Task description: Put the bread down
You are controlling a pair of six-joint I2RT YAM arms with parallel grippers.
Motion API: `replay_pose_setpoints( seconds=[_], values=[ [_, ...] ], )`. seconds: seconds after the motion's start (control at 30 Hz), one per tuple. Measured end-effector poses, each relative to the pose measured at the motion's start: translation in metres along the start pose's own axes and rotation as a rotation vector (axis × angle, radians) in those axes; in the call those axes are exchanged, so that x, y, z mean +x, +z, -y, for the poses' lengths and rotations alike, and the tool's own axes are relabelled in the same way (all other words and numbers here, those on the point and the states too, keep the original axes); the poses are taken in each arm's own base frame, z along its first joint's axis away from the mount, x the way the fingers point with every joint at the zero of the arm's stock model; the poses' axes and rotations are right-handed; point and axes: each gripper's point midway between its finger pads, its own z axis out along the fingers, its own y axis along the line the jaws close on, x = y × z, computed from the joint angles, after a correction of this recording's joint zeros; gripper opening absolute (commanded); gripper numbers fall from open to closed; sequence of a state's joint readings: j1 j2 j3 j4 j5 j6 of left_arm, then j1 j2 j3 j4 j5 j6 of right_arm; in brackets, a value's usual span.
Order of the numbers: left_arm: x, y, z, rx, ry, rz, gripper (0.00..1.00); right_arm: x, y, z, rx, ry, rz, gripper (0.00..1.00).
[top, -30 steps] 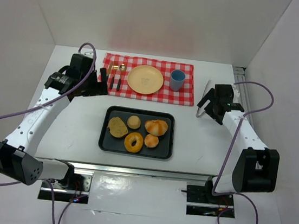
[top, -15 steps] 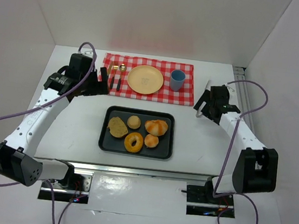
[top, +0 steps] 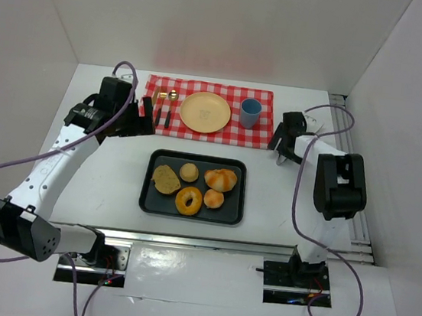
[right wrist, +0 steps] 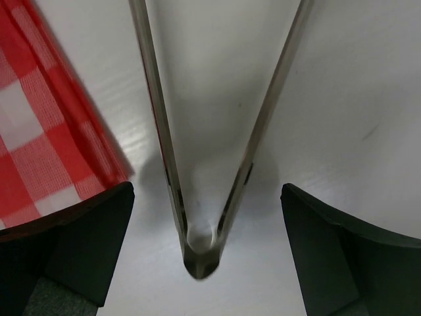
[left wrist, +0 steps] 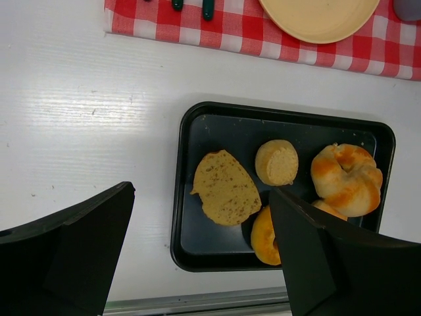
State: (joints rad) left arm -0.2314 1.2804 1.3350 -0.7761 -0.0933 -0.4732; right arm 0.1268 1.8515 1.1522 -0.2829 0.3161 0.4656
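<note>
A black tray [top: 148,196] holds several breads: a flat slice [top: 166,179], a small round bun [top: 189,172], a knotted roll [top: 221,179], a bagel [top: 189,201] and a small bun [top: 214,198]. My left gripper [top: 140,122] is open and empty, hovering left of and behind the tray. Its wrist view shows the slice [left wrist: 227,187], round bun [left wrist: 277,162] and roll [left wrist: 346,178] between and beyond the open gripper [left wrist: 200,196]. My right gripper [top: 284,140] is open, low over metal tongs [right wrist: 200,260], with a finger on each side of their hinge end and not touching them.
A red checked placemat [top: 263,137] at the back holds a yellow plate [top: 205,112], a blue cup [top: 250,113] and a fork and spoon [top: 164,110]. The mat's corner [right wrist: 39,145] lies just left of the tongs. White walls enclose the table on three sides.
My right gripper has moved left and toward the back, down over the tongs beside the mat. My left arm has barely moved.
</note>
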Motion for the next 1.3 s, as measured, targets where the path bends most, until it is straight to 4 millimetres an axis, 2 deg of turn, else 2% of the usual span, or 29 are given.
replay_pose_setpoints(
  seconds=[0.2, 0.3, 0.43, 0.47, 0.6, 0.67, 0.77, 0.83, 0.9, 1.0, 1.07, 1.13, 1.2, 1.23, 1.3],
  values=[
    [0.001, 0.005, -0.005, -0.023, -0.003, -0.009, 0.96, -0.033, 0.032, -0.006, 0.049, 0.013, 0.062, 1.0],
    [0.001, 0.008, -0.006, -0.027, -0.004, -0.015, 0.96, -0.053, 0.051, -0.006, 0.054, 0.046, 0.095, 0.93],
    [0.004, 0.012, -0.006, -0.032, -0.003, -0.029, 0.96, -0.072, 0.063, 0.004, 0.071, 0.081, 0.119, 0.66],
    [0.004, 0.013, -0.006, -0.034, -0.003, -0.032, 0.96, -0.074, 0.064, 0.006, 0.076, 0.085, 0.123, 0.52],
    [0.006, 0.017, -0.007, -0.038, 0.001, -0.043, 0.96, -0.076, 0.063, 0.008, 0.079, 0.091, 0.127, 0.27],
    [0.005, 0.017, -0.007, -0.038, 0.001, -0.042, 0.96, -0.076, 0.058, 0.008, 0.082, 0.087, 0.128, 0.22],
    [0.006, 0.017, -0.007, -0.038, 0.002, -0.043, 0.96, -0.079, 0.027, 0.007, 0.06, 0.082, 0.141, 0.19],
    [0.005, 0.016, -0.007, -0.039, 0.002, -0.042, 0.96, -0.087, -0.01, 0.003, 0.017, 0.081, 0.17, 0.19],
    [0.005, 0.016, -0.009, -0.041, 0.002, -0.041, 0.96, -0.094, -0.06, -0.006, -0.067, 0.072, 0.211, 0.19],
    [0.003, 0.015, -0.011, -0.039, 0.01, -0.038, 0.96, -0.104, -0.147, -0.027, -0.232, 0.038, 0.293, 0.19],
    [0.002, 0.012, -0.01, -0.028, 0.01, -0.033, 0.96, -0.101, -0.2, -0.041, -0.343, -0.005, 0.331, 0.19],
    [0.002, 0.009, -0.007, -0.011, 0.009, -0.029, 0.96, -0.083, -0.239, -0.057, -0.456, -0.068, 0.314, 0.21],
    [0.002, 0.006, -0.004, 0.008, 0.007, -0.026, 0.96, -0.052, -0.265, -0.076, -0.57, -0.153, 0.244, 0.24],
    [0.002, 0.004, -0.003, 0.018, 0.006, -0.026, 0.96, -0.034, -0.274, -0.088, -0.627, -0.201, 0.192, 0.3],
    [0.002, 0.002, 0.0, 0.034, 0.003, -0.026, 0.96, 0.005, -0.285, -0.106, -0.7, -0.295, 0.084, 0.33]
  ],
)
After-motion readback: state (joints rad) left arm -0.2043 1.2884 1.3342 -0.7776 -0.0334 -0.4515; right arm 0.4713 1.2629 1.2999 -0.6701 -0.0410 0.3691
